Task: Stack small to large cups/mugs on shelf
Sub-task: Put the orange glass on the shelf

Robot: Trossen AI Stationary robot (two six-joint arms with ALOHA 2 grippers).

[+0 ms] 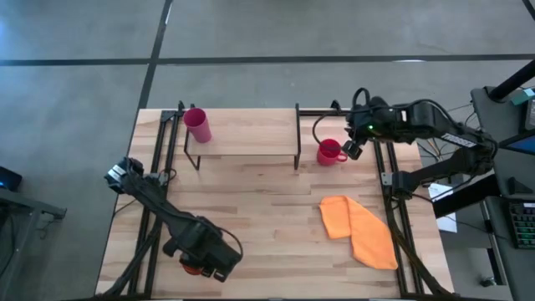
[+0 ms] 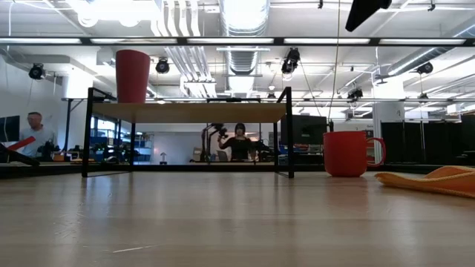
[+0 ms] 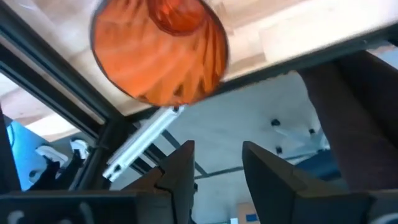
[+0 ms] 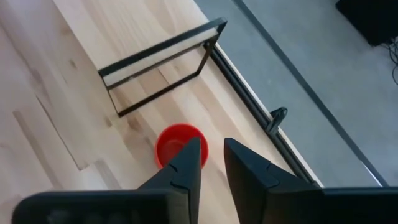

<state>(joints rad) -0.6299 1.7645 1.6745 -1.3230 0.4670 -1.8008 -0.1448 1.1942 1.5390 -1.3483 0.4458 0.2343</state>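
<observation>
The pink tumbler (image 1: pixel 197 124) stands upright on the left end of the shelf (image 1: pixel 242 132), and also shows in the low view (image 2: pixel 132 76). The red mug (image 1: pixel 328 152) stands on the table just right of the shelf, its handle (image 2: pixel 378 152) pointing right. My right gripper (image 4: pixel 212 158) hovers above the mug (image 4: pixel 177 142), beside its handle, fingers a little apart. My left gripper (image 3: pixel 217 165) is open at the table's near left edge. The orange ribbed cup (image 3: pixel 158 53) lies just beyond its fingertips, not between them. A bit of the cup shows under the gripper in the high view (image 1: pixel 194 270).
An orange cloth (image 1: pixel 359 230) lies on the table's right half, near the front. Black frame rails run along the left side (image 1: pixel 155 167) and right side (image 1: pixel 389 167) of the table. The middle of the table between the arms is bare wood. People show in the room behind.
</observation>
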